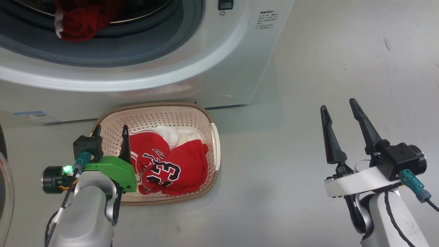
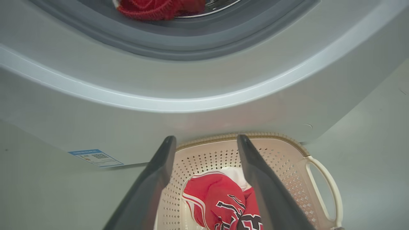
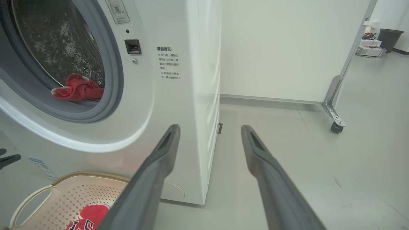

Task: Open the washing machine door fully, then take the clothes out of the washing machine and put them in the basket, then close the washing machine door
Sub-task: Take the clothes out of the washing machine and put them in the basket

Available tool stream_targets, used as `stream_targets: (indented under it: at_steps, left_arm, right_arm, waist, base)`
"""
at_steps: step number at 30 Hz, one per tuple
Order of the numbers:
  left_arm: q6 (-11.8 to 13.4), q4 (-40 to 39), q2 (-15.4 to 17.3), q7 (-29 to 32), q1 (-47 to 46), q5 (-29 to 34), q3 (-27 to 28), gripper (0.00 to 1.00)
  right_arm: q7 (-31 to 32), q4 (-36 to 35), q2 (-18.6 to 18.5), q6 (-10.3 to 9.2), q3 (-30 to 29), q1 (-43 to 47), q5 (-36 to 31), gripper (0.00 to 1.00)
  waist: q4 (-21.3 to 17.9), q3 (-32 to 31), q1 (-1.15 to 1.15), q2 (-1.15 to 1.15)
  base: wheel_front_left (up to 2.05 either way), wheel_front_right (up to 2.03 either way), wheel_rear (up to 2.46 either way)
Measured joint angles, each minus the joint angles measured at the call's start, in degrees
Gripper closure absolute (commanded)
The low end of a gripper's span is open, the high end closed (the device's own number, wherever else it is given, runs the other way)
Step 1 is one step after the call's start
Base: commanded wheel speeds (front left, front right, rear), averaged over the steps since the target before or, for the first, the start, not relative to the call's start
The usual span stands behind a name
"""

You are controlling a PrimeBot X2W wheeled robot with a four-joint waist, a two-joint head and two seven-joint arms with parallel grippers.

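Left end effector (image 1: pixel 111 128), spread and empty, hangs over the basket's (image 1: pixel 154 104) left rim. A red jersey (image 1: pixel 171 164) lies inside, toward its right wall. Another red garment (image 1: pixel 79 20) sits at the washing machine's (image 1: pixel 212 61) drum lip. Right end effector (image 1: pixel 337 104), spread and empty, stands over open floor (image 1: pixel 291 154).

This looks like a bare lab or test room, not a home laundry. A white washer (image 3: pixel 179 105) stands alone on a smooth grey floor (image 3: pixel 303 159), beside a plain white partition (image 3: pixel 287 48) mounted on a metal bracket with a castor (image 3: pixel 336 127). In the far corner are a dark bin (image 3: pixel 390 38) and boxes (image 3: pixel 370 50) with loose cables.
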Motion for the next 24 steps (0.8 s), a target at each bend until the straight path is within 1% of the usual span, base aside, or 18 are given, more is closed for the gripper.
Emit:
stream_targets:
  at_steps: [2,11,15,17,22,24]
  left_arm:
    - [0.22,-1.55,-0.01,0.01,1.01,0.00,0.31,0.00]
    - [0.71,-14.19,-0.01,0.01,5.30,1.56,1.57,0.00]
    - [0.85,-18.16,0.02,0.01,8.83,1.99,2.04,0.00]
    - [1.24,-20.11,0.10,0.00,10.64,2.21,2.24,0.00]
    - [1.32,-24.03,0.59,0.00,14.88,4.54,1.72,0.00]
    - [1.74,-25.48,0.77,0.01,16.73,4.90,1.68,0.00]
  right_arm:
    - [0.00,0.44,0.00,0.00,0.02,0.76,-0.09,0.00]
    - [0.00,1.43,0.01,-0.15,-0.16,3.70,-0.52,0.00]
    - [0.00,1.93,0.04,-0.18,-0.09,4.66,-0.54,0.00]
    - [0.00,2.16,0.10,-0.58,-0.04,5.24,-0.64,0.00]
    - [0.00,2.90,0.19,-0.88,0.26,7.40,-1.13,0.00]
    - [0.00,3.14,0.20,-1.02,0.49,8.23,-1.31,0.00]
  waist:
    - [0.44,-1.18,0.00,0.00]
    - [1.99,-6.57,0.00,0.00]
    - [2.48,-9.01,0.00,0.00]
    - [2.61,-10.31,0.00,0.00]
    - [2.71,-13.56,0.00,0.00]
    - [2.69,-14.80,0.00,0.00]
  base:
    - [0.00,0.00,0.00]
    - [0.00,0.00,0.00]
    - [0.00,0.00,0.00]
    - [0.00,0.00,0.00]
    - [0.00,0.00,0.00]
    - [0.00,0.00,0.00]
